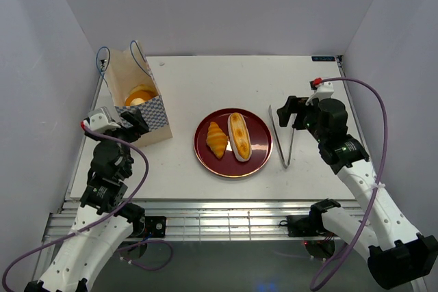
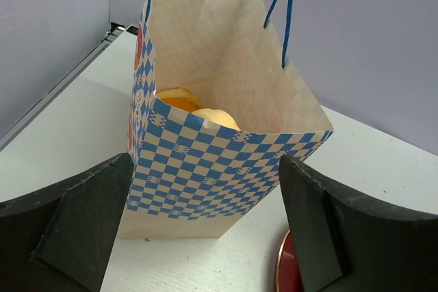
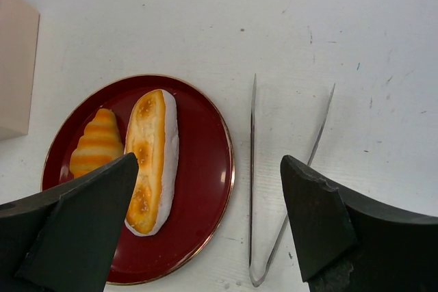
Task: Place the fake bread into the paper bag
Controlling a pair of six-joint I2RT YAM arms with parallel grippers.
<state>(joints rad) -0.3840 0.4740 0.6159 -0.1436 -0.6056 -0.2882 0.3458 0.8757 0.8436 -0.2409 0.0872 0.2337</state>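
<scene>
Desk (image 1: 205, 87): white, matte, with a few small dark specks that I see in the right wrist view. Pale grey walls (image 1: 219, 5) close it in on three sides. A ribbed aluminium rail (image 1: 219, 210) runs along the near edge.

Plate (image 1: 261, 145): round, dark red, glossy, with a thin lighter rim. It sits flat near mid-desk.

Tongs (image 1: 277, 135): thin bare metal, lying flat just right of the plate and not touching it. The joined end points toward the near edge. The two arms spread apart toward the far wall.
</scene>
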